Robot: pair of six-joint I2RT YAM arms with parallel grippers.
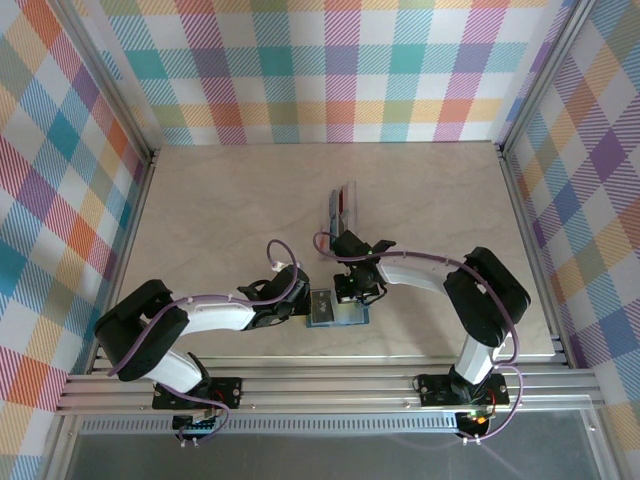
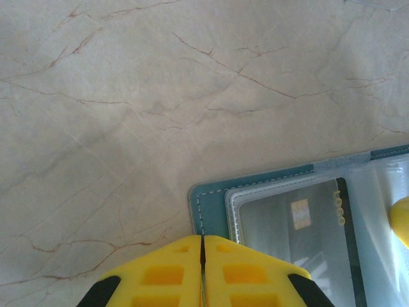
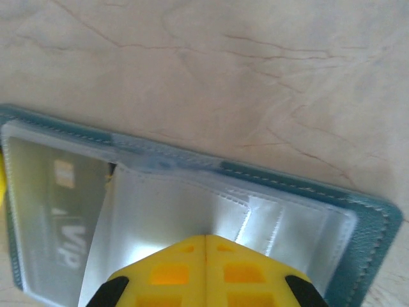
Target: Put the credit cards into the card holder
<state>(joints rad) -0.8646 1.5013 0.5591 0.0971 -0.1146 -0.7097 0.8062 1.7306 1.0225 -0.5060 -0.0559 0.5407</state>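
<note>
Right pincer [image 3: 204, 242] closed over sleeves of open card holder [image 3: 367, 211], left pincer [image 2: 202, 246] closed at its edge, grey card [image 3: 57, 211] sleeved; likely next: open, fetch from credit cards [image 1: 342, 203] beyond right pincer.

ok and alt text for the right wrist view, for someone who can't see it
The right gripper, its yellow jaws pressed shut, points down at an open teal card holder with clear plastic sleeves, lying on a marbled beige table. A pale card marked VIP sits inside the sleeve at the picture's left.
</note>
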